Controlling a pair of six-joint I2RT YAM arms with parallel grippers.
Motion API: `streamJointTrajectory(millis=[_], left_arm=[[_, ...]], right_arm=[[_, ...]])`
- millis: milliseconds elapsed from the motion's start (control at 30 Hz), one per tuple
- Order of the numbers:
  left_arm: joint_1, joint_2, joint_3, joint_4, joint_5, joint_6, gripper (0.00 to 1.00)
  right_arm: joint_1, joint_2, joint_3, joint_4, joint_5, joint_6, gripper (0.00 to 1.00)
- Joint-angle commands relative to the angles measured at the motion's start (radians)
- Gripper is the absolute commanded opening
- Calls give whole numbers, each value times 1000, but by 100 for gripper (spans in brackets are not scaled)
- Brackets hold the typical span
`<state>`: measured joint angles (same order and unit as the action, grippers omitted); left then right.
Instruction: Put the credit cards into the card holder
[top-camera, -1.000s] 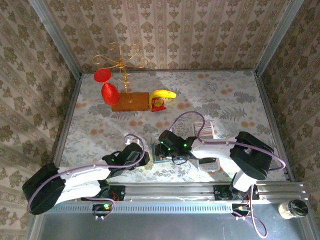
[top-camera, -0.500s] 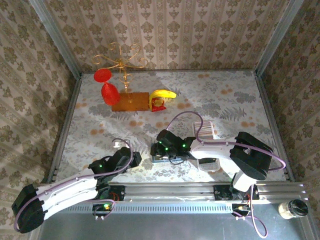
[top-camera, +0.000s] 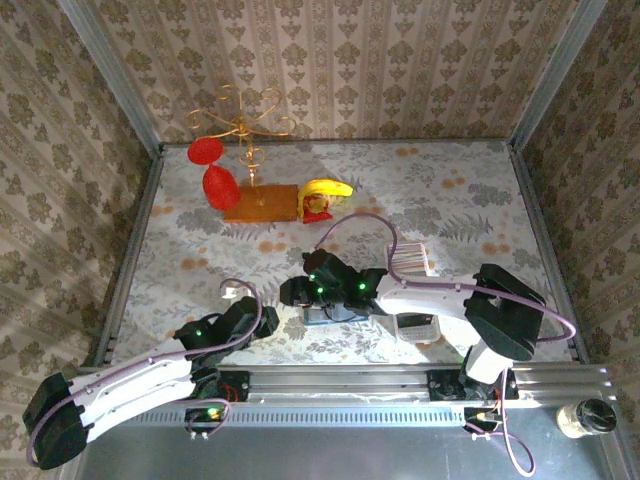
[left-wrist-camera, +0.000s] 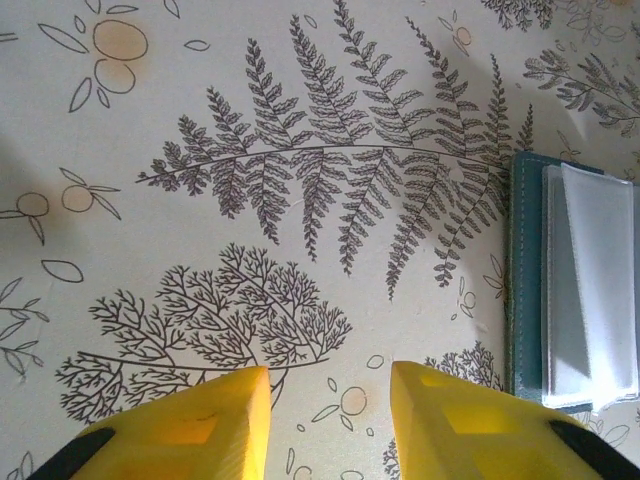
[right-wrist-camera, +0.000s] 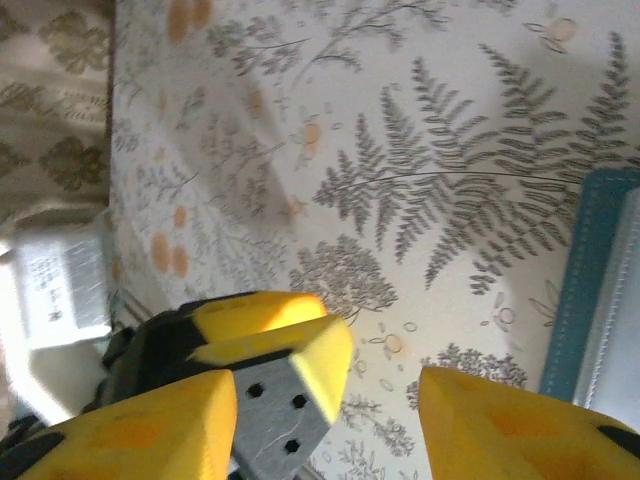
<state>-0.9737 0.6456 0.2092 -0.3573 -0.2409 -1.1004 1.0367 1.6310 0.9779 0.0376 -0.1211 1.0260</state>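
Top external view: the holder (top-camera: 330, 314) lies opened flat on the tabletop (top-camera: 450, 200), just under your right arm. The cards (top-camera: 411, 260) sit apart, to the right.
Holder: its clear sleeve faces up, so a card could slide in.
Your left fingers (left-wrist-camera: 415, 400): parted and empty over bare tabletop, beside the holder's teal edge (left-wrist-camera: 522, 280). They are placed to steady it, I judge.
Your right fingers (right-wrist-camera: 470, 410): spread with nothing between them, the holder (right-wrist-camera: 590, 260) off to one side.
Cards: none is held, so fetching one looks like your next job.
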Motion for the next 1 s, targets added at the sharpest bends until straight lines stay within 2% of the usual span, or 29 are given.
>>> streamJointTrajectory(millis=[0,100,233,367,433,467,600,667,967], left_arm=[[6,-15,24,-16,-2,11,37],[4,-6,44,12,19,42,37],[4,33,69,76,43,80,37],[3,90,97,115,51,104,38],[4,118,102,142,60,111,38],[3,132,104,149,61,111,37],[3,171,106,173,70,108,37],[2,181,105,179,75,108,37],[4,186,91,181,92,111,37]], right_arm=[[6,-130,70,-158,32,-187,53],[-18,-283,98,-418,200,-461,54],[-103,-502,50,-529,188,-941,55],[-115,-729,-41,-630,172,-1603,56],[-133,-809,-87,-694,176,-1820,62],[-154,-835,-107,-735,187,-1892,73],[-242,-822,-133,-976,209,-2059,78],[-270,-811,-168,-1028,219,-2109,78],[-308,-821,-405,-782,269,-2236,88]])
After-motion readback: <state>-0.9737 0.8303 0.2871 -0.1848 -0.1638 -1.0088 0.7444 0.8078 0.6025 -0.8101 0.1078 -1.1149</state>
